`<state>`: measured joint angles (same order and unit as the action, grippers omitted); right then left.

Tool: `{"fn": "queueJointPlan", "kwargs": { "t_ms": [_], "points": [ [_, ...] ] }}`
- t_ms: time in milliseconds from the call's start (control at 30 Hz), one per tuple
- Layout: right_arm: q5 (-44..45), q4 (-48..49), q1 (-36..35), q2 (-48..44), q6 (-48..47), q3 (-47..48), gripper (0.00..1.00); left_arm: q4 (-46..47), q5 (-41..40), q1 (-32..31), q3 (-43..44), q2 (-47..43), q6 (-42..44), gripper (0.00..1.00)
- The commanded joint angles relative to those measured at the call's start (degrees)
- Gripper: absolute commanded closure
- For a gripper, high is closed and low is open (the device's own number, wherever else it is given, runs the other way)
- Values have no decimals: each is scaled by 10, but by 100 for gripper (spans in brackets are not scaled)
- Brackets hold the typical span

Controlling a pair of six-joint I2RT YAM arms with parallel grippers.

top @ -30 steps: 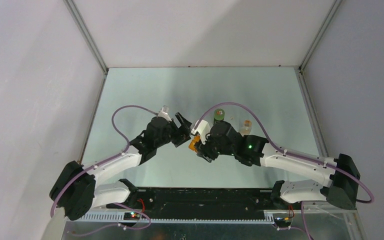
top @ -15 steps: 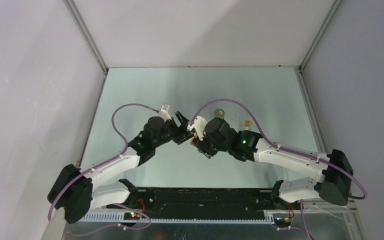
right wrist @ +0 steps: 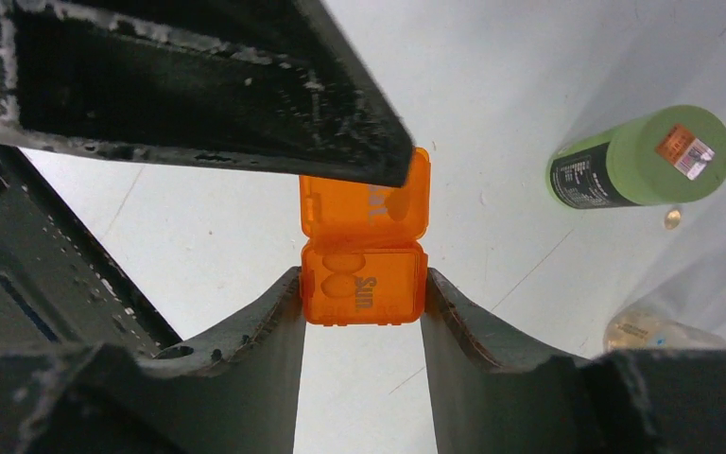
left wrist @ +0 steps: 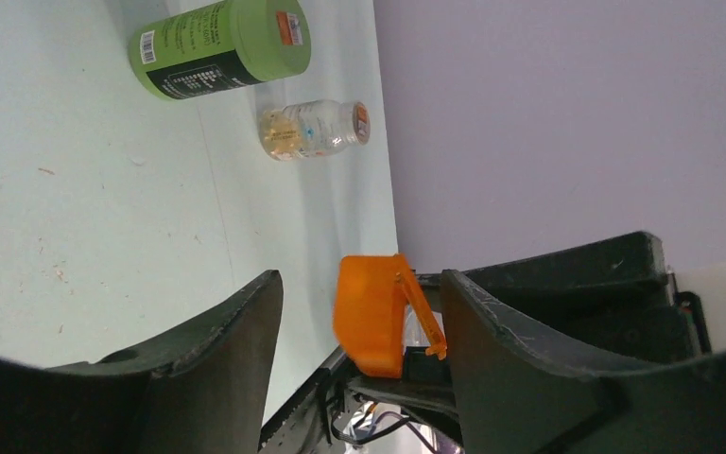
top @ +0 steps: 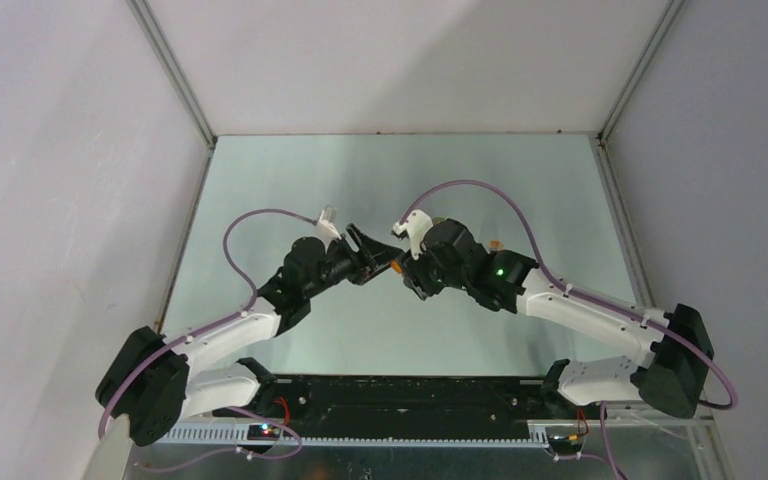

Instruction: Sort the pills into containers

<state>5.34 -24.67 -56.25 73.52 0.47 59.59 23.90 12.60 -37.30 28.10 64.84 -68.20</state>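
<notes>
Starting with the biggest things: where do your arms stand?

Both arms reach over the counter (top: 290, 190) and come nose to nose near its middle. From above, your right arm hides much of what stands behind it.

And the fingers?

Your right gripper (right wrist: 361, 284) has its fingers clamped on the lower half of the orange box (right wrist: 364, 274). Your left gripper (left wrist: 361, 284) is spread wide and grips nothing, with the box in the gap between its fingers. In the right wrist view, one left finger (right wrist: 198, 85) covers the box's upper edge.

What else is around?

The green bottle (right wrist: 638, 159) and the clear vial (left wrist: 312, 130) stand upright near each other, apart from the box. A small tan disc (right wrist: 672, 218) lies just beside the bottle.
</notes>
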Motion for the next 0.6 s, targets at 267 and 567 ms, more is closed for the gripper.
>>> {"fn": "queueJointPlan", "kwargs": {
  "t_ms": [267, 567],
  "points": [
    [-90, 52, 39, -45, 91, 25, 60, 65, -15, -2, -18, -12, -4, 39],
    [-109, 48, 46, -29, 127, 37, 60, 114, -2, -7, -26, 6, -25, 63]
  ]
}}
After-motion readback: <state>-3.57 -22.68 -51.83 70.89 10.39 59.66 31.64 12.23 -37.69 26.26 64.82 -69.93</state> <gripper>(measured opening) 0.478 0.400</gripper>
